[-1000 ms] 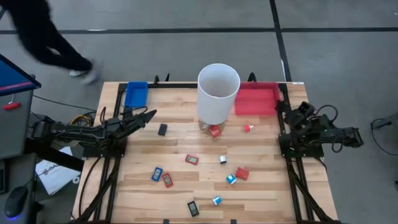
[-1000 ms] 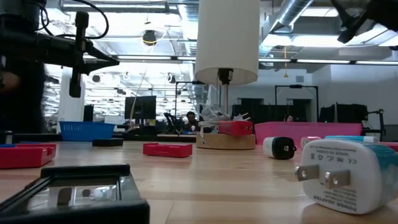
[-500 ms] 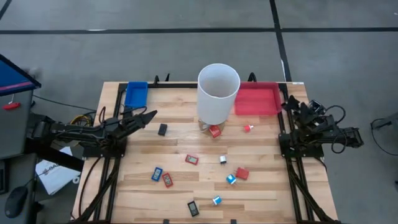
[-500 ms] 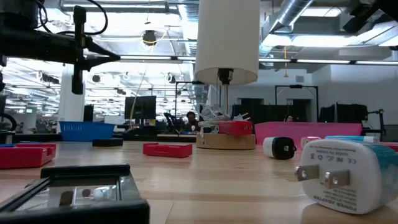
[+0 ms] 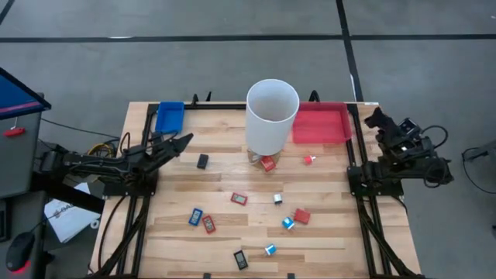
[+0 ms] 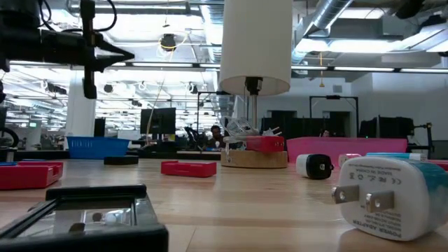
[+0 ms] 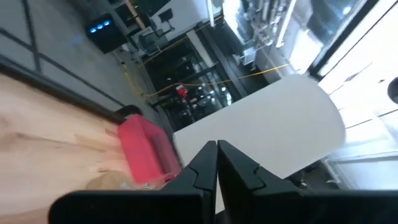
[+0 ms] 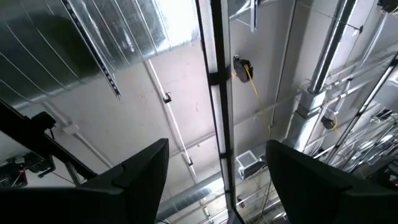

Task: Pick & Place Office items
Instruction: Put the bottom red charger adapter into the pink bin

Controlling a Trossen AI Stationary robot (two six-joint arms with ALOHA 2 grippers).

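Currently the left gripper [image 5: 184,140] hangs above the table's far-left part, near the blue tray [image 5: 169,117], fingers [image 7: 205,171] pressed together on nothing. The right gripper [image 5: 373,118] sits off the table's right edge, beside the red tray [image 5: 319,124], pointed at the ceiling, fingers [image 8: 140,171] spread wide and empty. The office items [image 5: 239,198] lie scattered on the wooden table [image 5: 333,225], nearer than the white cylinder [image 5: 271,116], none touched.

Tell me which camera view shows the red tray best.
The high view: the whole red tray shows from above, at the table's far edge beside the white cylinder. The low view shows only its pink-red side wall edge-on. The left wrist view catches a blurred part of it. The right wrist view shows only ceiling.
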